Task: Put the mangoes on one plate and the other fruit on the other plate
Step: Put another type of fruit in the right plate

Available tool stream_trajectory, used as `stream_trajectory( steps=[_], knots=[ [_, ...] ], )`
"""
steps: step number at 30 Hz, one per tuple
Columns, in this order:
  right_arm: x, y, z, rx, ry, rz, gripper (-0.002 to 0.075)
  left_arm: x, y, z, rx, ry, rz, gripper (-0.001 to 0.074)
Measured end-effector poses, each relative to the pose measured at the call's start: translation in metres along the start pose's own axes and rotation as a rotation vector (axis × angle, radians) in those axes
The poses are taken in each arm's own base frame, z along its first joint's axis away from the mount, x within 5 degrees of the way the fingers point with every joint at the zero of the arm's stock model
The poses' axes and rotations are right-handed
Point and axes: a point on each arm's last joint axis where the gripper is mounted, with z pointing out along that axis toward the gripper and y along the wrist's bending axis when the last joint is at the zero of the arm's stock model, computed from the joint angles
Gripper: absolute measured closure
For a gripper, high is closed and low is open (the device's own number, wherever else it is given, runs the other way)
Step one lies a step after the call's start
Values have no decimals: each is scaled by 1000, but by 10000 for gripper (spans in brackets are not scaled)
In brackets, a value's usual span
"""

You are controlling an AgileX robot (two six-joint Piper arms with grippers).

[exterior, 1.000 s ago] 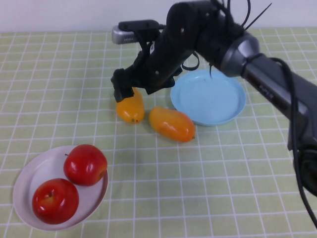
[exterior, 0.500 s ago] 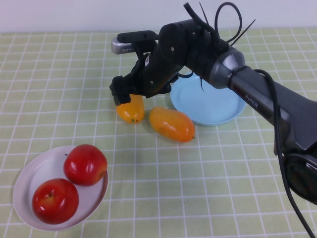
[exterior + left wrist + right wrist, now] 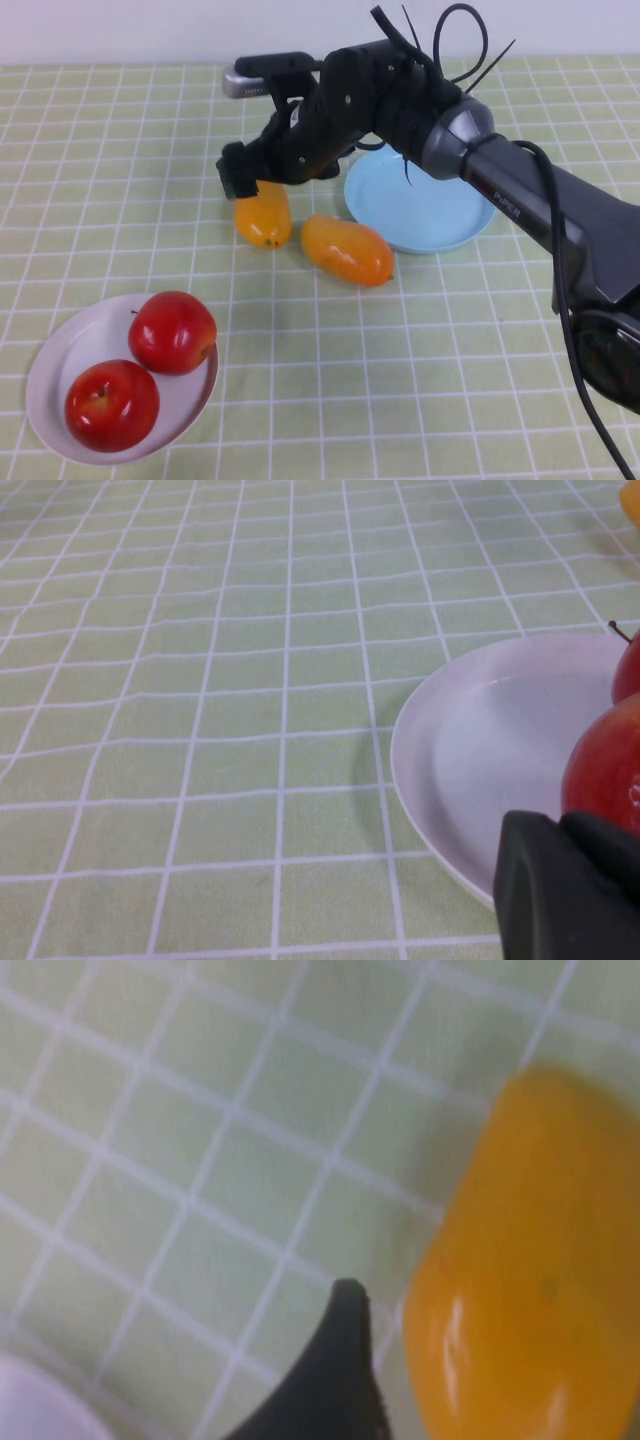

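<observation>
Down a touch and back goes the right gripper (image 3: 240, 182) since a moment ago, now hanging just over the far end of the yellower mango (image 3: 263, 218) without gripping it. One dark fingertip (image 3: 335, 1380) shows beside that fruit in the right wrist view with checked cloth between them; whether the jaws are apart or together, I cannot tell.

Biggest thing on show is the bench (image 3: 450, 350) under its green checked cloth, with the long black right arm (image 3: 500, 170) reaching in across it. Next, the white plate (image 3: 60, 350) at the near left, carrying both red apples (image 3: 172, 332), which touch each other. Then the light blue plate (image 3: 420, 195), far right of centre, bare. Just beside its near-left rim lies the deeper orange mango (image 3: 346, 249), flat on the cloth, and the yellower mango sits just to its left, close but apart.

Smallest of all: the left gripper (image 3: 570, 890), seen only in the left wrist view, low by the white plate's rim near an apple; its jaws I cannot tell.
</observation>
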Motion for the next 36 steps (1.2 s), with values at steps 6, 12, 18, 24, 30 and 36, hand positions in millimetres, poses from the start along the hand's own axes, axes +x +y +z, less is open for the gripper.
stream_trajectory(
  steps=[6, 12, 18, 24, 30, 36],
  knots=[
    [-1, -2, 14, 34, -66, -32, 89, 0, 0, 0, 0, 0, 0, 731],
    [4, -7, 25, 54, -48, -30, 89, 0, 0, 0, 0, 0, 0, 731],
    [12, -11, 42, 59, -16, -22, 89, 0, 0, 0, 0, 0, 0, 731],
    [15, -12, 47, 60, -4, -19, 89, 0, 0, 0, 0, 0, 0, 731],
    [21, -15, 57, 63, 21, -14, 104, 0, 0, 0, 0, 0, 0, 731],
    [24, -15, 59, 66, 42, -13, 175, 0, 0, 0, 0, 0, 0, 731]
  ],
)
